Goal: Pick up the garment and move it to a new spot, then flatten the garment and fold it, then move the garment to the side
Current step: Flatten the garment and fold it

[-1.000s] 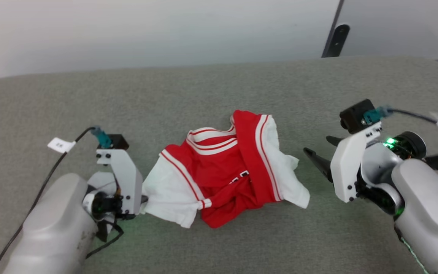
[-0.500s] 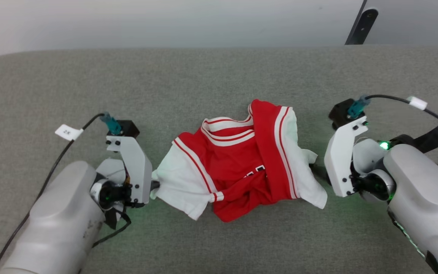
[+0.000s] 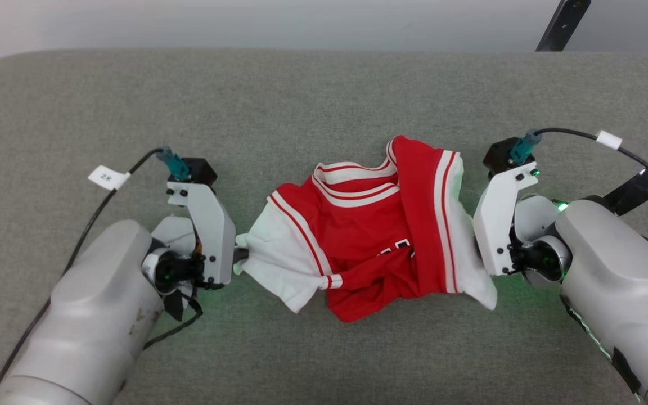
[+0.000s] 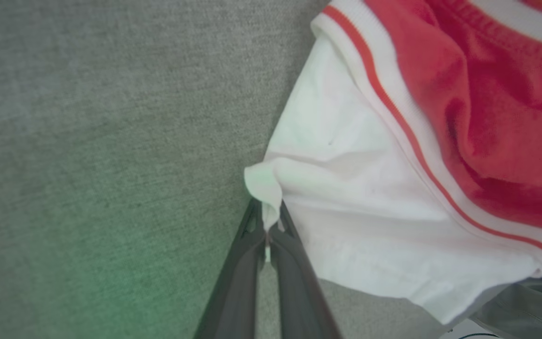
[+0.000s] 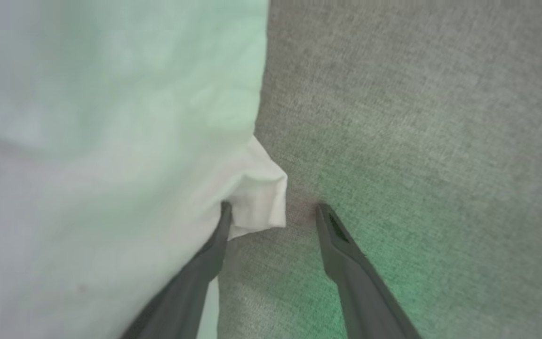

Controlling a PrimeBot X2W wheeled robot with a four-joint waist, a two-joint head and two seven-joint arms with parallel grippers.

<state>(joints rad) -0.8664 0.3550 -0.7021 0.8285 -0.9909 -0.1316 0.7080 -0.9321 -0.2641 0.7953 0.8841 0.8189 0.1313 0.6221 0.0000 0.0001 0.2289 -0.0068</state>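
Nearest, on the garment's [image 3: 369,236] left side, the left gripper [image 3: 241,256] has its fingers pressed together, pinching a small fold at the edge of the white cloth. On the garment's right side, the right gripper [image 5: 272,207] stands spread. One finger touches the white cloth, the other rests clear of it, and a loose corner of the garment lies between them, not clamped. The garment itself lies crumpled, red middle and white sleeves, with the grey pad [image 3: 301,101] under it. Beyond the garment, to the far right, a dark post [image 3: 563,22] rises past the pad's far edge.
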